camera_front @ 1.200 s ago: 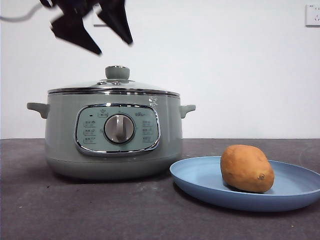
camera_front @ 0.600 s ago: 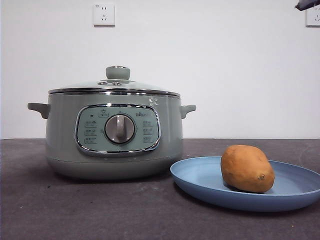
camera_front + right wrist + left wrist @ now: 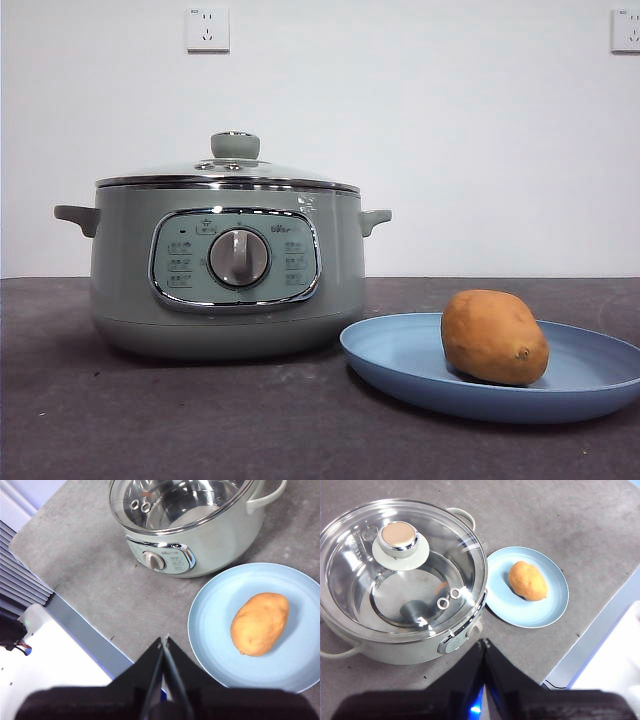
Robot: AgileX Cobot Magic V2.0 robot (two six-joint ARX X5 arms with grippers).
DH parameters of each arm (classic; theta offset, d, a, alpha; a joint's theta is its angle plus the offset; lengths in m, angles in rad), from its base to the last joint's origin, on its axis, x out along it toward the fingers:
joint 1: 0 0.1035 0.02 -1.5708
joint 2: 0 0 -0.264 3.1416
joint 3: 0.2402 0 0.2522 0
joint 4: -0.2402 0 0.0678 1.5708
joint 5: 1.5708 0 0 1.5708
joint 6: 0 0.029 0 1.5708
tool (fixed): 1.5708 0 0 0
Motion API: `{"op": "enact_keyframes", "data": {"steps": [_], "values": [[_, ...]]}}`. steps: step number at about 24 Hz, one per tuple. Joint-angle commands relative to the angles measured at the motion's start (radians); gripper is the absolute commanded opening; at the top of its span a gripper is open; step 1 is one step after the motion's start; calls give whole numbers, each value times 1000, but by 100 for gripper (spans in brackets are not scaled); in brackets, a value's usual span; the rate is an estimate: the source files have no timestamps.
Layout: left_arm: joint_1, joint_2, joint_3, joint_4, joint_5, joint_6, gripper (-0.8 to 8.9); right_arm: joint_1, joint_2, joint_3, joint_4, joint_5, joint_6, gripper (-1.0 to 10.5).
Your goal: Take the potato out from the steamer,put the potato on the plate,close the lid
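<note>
While both arms hung high above the grey table point(image 3: 200, 420), the round sage-green steamer point(image 3: 120, 270) with its chrome-framed panel and silver dial stood at the left. Its steel-rimmed glass lid point(image 3: 225, 172) with a pale green knob sat closed on it. Just beside it to the right, perhaps touching, lay the wide light-blue plate point(image 3: 400, 365), with the oval orange-brown potato point(image 3: 494, 337) on it. The left gripper point(image 3: 484, 642) had its jaws pressed together, holding nothing, and so did the right gripper point(image 3: 164, 639).
</note>
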Motion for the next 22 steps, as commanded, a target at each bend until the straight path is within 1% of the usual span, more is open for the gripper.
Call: {"op": "enact_keyframes", "data": {"steps": [1, 9, 11, 12, 14, 17, 20, 22], "values": [[-2, -1, 2, 1, 0, -3, -3, 1, 0, 1, 5, 2, 1, 1], [-1, -1, 2, 5, -4, -3, -3, 1, 0, 1, 5, 2, 2, 1], [1, -1, 2, 30, -6, 5, -3, 1, 0, 1, 5, 2, 2, 1], [18, -13, 2, 71, -33, 15, -3, 1, 0, 1, 5, 2, 2, 1], [75, -44, -5, 199, -53, 52, -3, 1, 0, 1, 5, 2, 2, 1], [180, -143, -95, 449, -47, 53, -3, 1, 0, 1, 5, 2, 2, 1], [284, -296, -335, 778, -50, 48, -3, 1, 0, 1, 5, 2, 2, 1], [332, -380, -478, 916, -53, 48, -3, 1, -1, 1, 5, 2, 2, 1]]}}
